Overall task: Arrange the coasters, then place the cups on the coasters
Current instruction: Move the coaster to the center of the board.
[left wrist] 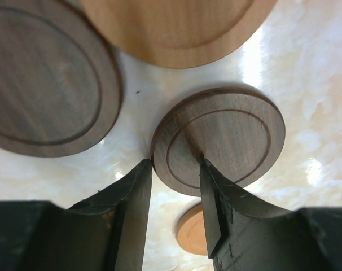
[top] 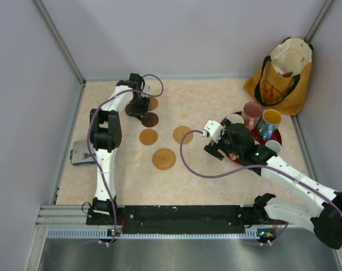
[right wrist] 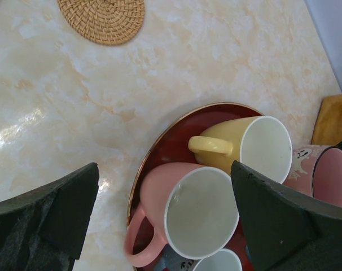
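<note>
Left fingers [left wrist: 131, 214] over part-hidden dark coaster [left wrist: 230, 132]

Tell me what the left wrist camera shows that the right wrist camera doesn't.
Only the left wrist: a dark coaster with its edge between the left gripper's fingers, a second dark coaster beside it, and a pale wooden coaster beyond.

Only the right wrist: a red tray holding cups, among them a pink cup and a yellow cup, below the wide-open right gripper.

Both: the pale marbled table, part of a woven coaster, and each gripper's own black fingers.
</note>
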Action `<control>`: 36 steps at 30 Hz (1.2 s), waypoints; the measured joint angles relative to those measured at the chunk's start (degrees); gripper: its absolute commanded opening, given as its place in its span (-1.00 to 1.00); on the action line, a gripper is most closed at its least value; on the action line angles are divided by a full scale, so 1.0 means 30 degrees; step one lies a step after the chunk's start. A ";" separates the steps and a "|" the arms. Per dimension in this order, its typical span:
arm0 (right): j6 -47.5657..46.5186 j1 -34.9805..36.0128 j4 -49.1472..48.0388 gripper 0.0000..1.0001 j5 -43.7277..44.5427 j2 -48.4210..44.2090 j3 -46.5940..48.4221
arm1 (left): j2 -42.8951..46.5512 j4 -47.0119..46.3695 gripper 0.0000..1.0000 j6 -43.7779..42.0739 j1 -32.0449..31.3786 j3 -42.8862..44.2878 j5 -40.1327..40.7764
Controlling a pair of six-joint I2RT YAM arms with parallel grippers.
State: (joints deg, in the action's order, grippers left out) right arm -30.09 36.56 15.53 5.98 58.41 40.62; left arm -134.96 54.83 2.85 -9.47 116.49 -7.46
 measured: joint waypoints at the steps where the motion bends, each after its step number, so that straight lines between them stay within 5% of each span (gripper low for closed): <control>1: 0.0000 0.0000 -0.0022 0.97 0.0000 0.0036 -0.0044 | -0.0109 0.0022 -0.11 -0.0007 -0.0095 0.0175 -0.0029; 8: -0.0066 0.0000 -0.0036 0.97 0.0066 0.0124 -0.0051 | -0.0743 -0.0007 0.04 -0.0007 -0.1209 0.1239 -0.0219; 18: 0.0262 0.0000 -0.0146 0.97 0.0138 0.0882 -0.0044 | -0.1064 -0.0226 0.64 0.0095 -0.1486 0.3031 -0.0590; 24: 0.0984 0.0000 -0.0211 0.97 0.0262 0.2579 0.0896 | 0.1282 -0.0364 0.97 0.0007 -0.0168 0.2710 -0.1319; 29: 0.1494 0.0022 0.0015 0.97 0.0488 0.5319 0.4073 | 0.7045 -0.1166 0.97 -0.0364 0.1931 -0.1472 -0.1566; 36: 0.2528 0.1093 0.0131 0.97 0.1698 1.1387 1.0848 | 1.4979 -0.2856 0.98 -0.2331 0.5508 -1.0907 -0.1647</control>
State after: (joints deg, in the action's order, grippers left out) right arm -22.50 39.83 15.92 11.07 92.58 73.17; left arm -90.02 46.26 -4.14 7.05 83.77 -12.40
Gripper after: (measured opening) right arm 0.987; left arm 0.985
